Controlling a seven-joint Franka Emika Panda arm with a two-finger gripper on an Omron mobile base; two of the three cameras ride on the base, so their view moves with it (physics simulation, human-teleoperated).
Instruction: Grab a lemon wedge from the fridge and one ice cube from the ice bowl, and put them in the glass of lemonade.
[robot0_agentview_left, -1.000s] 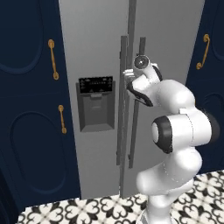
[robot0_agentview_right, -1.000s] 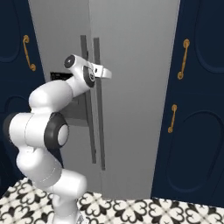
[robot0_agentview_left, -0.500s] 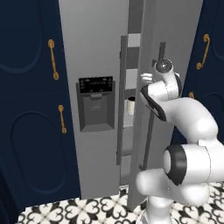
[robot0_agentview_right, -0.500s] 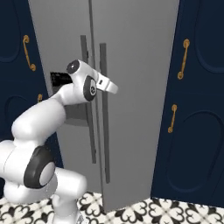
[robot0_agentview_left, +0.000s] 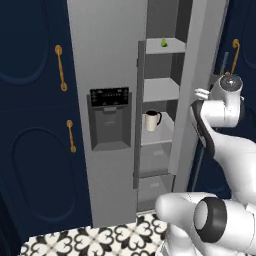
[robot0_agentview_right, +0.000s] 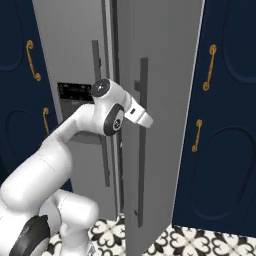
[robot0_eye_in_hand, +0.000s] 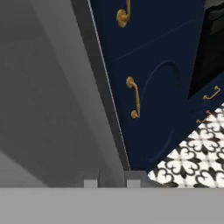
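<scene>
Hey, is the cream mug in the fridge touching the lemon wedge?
Apart. In the left base view the lemon wedge sits on the top shelf of the fridge, while the cream mug stands two shelves lower.

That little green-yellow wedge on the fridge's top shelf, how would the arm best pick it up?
Probably by its flanks, low on the lemon wedge, reaching in from the fridge's open front. It stands point-up on the top shelf, so the tip offers little to pinch.

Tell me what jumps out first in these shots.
The fridge stands with its right door swung partly open, shelves showing in the gap. On the top shelf sits the small yellow-green lemon wedge, and a cream mug on a lower one. The white arm's gripper is at the open door's handle.
</scene>
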